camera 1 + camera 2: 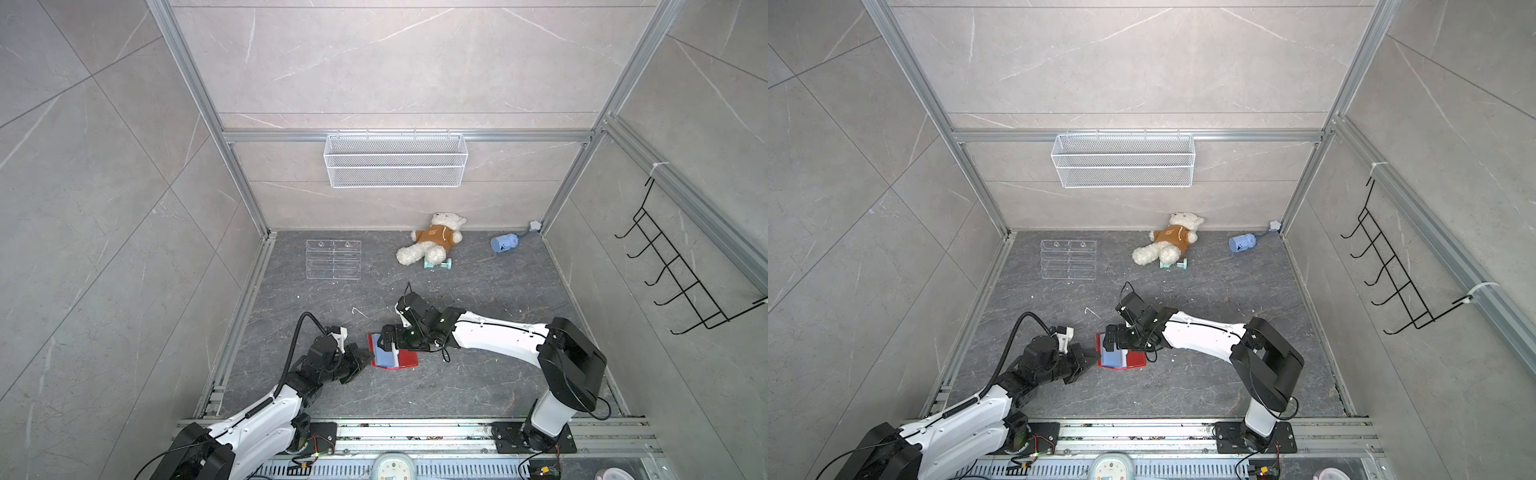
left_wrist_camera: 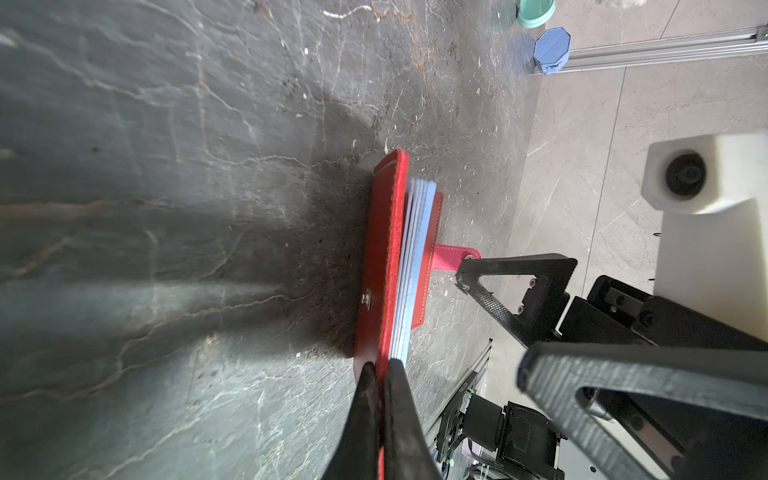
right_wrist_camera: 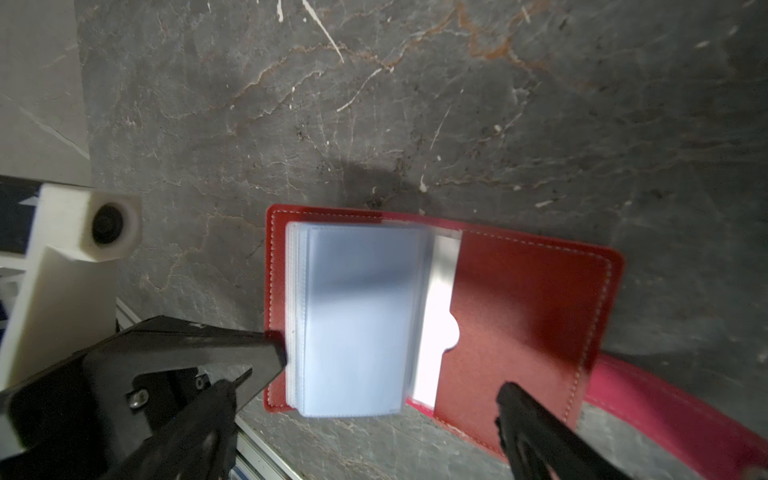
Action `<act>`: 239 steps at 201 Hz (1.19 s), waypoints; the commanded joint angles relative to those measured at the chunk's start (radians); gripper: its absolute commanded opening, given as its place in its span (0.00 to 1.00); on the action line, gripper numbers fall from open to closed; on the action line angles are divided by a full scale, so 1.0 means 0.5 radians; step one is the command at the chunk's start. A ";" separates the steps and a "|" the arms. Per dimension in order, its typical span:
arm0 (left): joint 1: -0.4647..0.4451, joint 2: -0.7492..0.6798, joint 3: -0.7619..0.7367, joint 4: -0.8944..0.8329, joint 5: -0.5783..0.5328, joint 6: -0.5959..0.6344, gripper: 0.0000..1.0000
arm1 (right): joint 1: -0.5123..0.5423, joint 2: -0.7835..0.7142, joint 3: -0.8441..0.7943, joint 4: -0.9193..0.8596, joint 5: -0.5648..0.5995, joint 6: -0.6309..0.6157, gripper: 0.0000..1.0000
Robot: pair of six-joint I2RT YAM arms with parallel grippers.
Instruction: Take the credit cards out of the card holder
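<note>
The red card holder (image 1: 406, 359) (image 1: 1136, 358) lies open on the dark floor near the front, its stack of pale blue sleeves (image 3: 357, 320) leaning over the left cover. My left gripper (image 1: 367, 358) (image 2: 380, 368) is shut on the edge of that left cover (image 2: 382, 249). My right gripper (image 1: 385, 338) (image 3: 370, 399) hovers open just over the holder, one finger on each side of the sleeves, holding nothing. The snap tab (image 2: 453, 257) points toward the right gripper's fingers (image 2: 469, 272). A bright white strip (image 3: 440, 311) shows in the right cover's slot. The credit cards are hidden.
A clear acrylic rack (image 1: 333, 259) stands at the back left. A teddy bear (image 1: 432, 239), a teal dumbbell (image 1: 438, 263) and a blue cup (image 1: 504, 242) lie at the back. A white wire basket (image 1: 395, 160) hangs on the back wall and black hooks (image 1: 681, 270) on the right wall.
</note>
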 commanded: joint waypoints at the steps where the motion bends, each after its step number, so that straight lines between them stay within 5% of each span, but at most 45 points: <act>1: 0.002 -0.022 0.010 0.019 0.004 0.051 0.00 | 0.022 0.074 0.089 -0.123 0.047 -0.063 1.00; 239: 0.002 -0.052 0.010 -0.027 -0.002 0.073 0.00 | 0.081 0.288 0.156 -0.149 0.066 -0.062 0.95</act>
